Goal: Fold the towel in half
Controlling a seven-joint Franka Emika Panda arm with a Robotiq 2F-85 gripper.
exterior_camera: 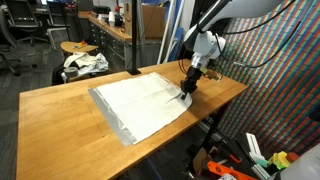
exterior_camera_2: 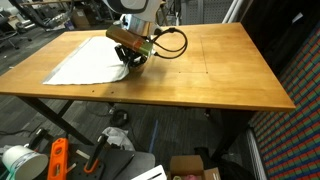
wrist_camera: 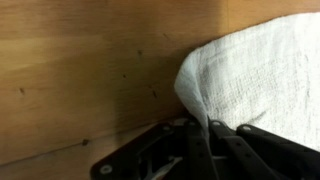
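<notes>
At one edge of the towel (exterior_camera: 140,103), close to a corner, the gripper (exterior_camera: 187,86) is shown closed upon the cloth. Elsewhere the towel is spread flat on the wooden table (exterior_camera: 55,112), as is confirmed in both exterior views. In the wrist view the hem is seen gathered into a small raised ridge running down between the jaws, which stand pressed together on it. The grasping step is therefore judged complete, and the fold itself not yet begun. For the next move, the held edge would have to be lifted clear of the surface and carried across the cloth towards the opposite edge, low enough that the thin fabric is laid over rather than dragged. A single pinch near one corner may let the rest of that edge lag or skew. Open room is ample: in an exterior view a broad bare stretch of the table (exterior_camera_2: 220,65) is left beyond the gripper, away from the towel, while one free corner lies close to the table's rim.
</notes>
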